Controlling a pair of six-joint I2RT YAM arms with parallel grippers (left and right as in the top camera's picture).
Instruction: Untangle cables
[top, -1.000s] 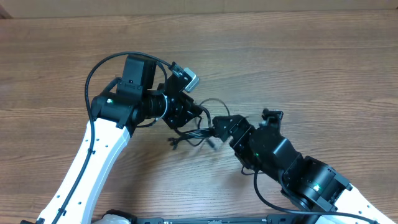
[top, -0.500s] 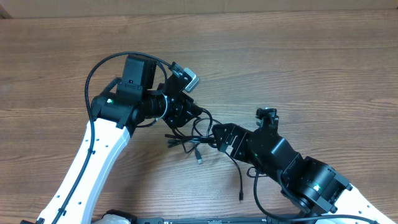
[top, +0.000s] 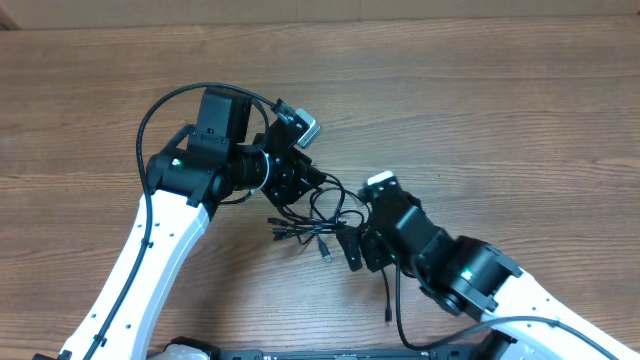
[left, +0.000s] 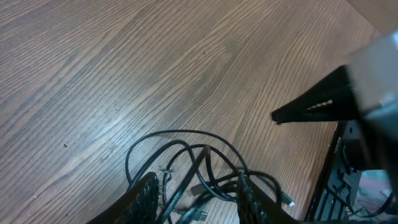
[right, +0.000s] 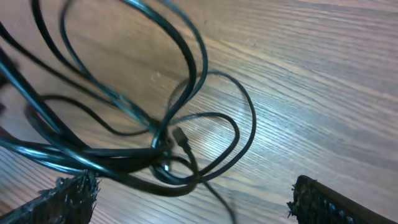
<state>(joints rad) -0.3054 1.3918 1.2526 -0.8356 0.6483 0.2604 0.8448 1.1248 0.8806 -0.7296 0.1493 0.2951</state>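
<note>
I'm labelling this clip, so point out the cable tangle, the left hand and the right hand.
cable tangle (top: 318, 222): overhead view, on the knot's middle loops.
left hand (left: 196, 196): left wrist view, midway between its fingertips.
right hand (right: 189, 199): right wrist view, midway between its fingertips.

Left gripper (left: 196, 198) low over table, fingers partly closed. Right gripper (right: 189, 199) fingers spread wide, wrist angled toward left arm.

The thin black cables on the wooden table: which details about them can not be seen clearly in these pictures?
- Overhead: the thin black cables run under both arms, so their number and crossings stay unclear.
- Left wrist: the left gripper is cut off by the bottom edge; a grip cannot be confirmed.
- Right wrist: near strands are blurred; the small plug type is too small to tell.
</note>
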